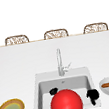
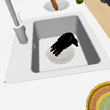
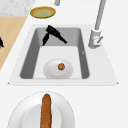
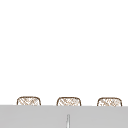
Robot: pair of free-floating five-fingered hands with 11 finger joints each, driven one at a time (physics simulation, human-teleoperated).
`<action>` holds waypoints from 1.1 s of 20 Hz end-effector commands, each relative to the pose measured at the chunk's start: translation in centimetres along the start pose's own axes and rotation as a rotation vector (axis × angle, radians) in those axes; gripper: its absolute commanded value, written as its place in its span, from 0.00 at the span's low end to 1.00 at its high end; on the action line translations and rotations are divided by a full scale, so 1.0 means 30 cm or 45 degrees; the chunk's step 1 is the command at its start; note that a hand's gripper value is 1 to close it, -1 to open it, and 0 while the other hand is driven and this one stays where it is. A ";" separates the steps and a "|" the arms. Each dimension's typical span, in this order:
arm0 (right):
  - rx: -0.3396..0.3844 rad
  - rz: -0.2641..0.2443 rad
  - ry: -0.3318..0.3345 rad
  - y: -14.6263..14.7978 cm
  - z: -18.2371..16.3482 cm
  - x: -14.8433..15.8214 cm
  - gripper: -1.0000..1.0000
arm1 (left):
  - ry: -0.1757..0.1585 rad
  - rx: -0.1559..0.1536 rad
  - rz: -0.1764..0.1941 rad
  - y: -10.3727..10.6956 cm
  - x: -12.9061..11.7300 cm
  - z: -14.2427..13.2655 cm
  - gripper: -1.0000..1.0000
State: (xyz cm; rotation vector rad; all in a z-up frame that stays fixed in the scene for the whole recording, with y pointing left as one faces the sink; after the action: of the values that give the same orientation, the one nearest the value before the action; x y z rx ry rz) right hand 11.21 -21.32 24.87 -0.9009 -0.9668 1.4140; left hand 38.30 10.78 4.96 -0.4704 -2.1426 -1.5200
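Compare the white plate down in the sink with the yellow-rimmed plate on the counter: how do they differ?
The white plate lies inside the basin; the yellow-rimmed plate sits on the counter left of the sink. The white plate is plain white with a small brown piece on it; the yellow-rimmed plate has a brown band, a greenish centre and carries nothing. A hand hangs over the white plate. Both are round and lie flat.

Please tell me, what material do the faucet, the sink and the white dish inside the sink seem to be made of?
The faucet looks like brushed metal: an even grey with a dull sheen. The sink seems matte stone or composite, grey inside with a pale rim; this is uncertain. The white dish, under a hand, looks like glazed ceramic, being smooth and plain white.
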 end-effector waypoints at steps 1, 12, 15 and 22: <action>0.000 0.000 0.000 0.000 0.000 0.000 0.50 | 0.031 -0.082 -0.010 0.014 0.056 0.062 0.00; 0.000 0.000 0.000 0.000 0.000 0.000 0.50 | 0.008 -0.071 0.000 0.155 0.153 0.219 0.00; 0.000 0.000 0.000 0.000 0.000 0.000 0.50 | 0.017 -0.067 0.002 0.171 0.202 0.273 0.00; 0.000 0.000 0.000 0.000 0.000 0.000 0.50 | 0.031 -0.039 -0.005 0.164 0.228 0.321 0.00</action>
State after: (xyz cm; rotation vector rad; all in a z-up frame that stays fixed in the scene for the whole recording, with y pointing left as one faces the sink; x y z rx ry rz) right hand 11.21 -21.32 24.87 -0.9009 -0.9668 1.4140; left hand 33.64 21.29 9.98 -0.4574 -2.1134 -1.5487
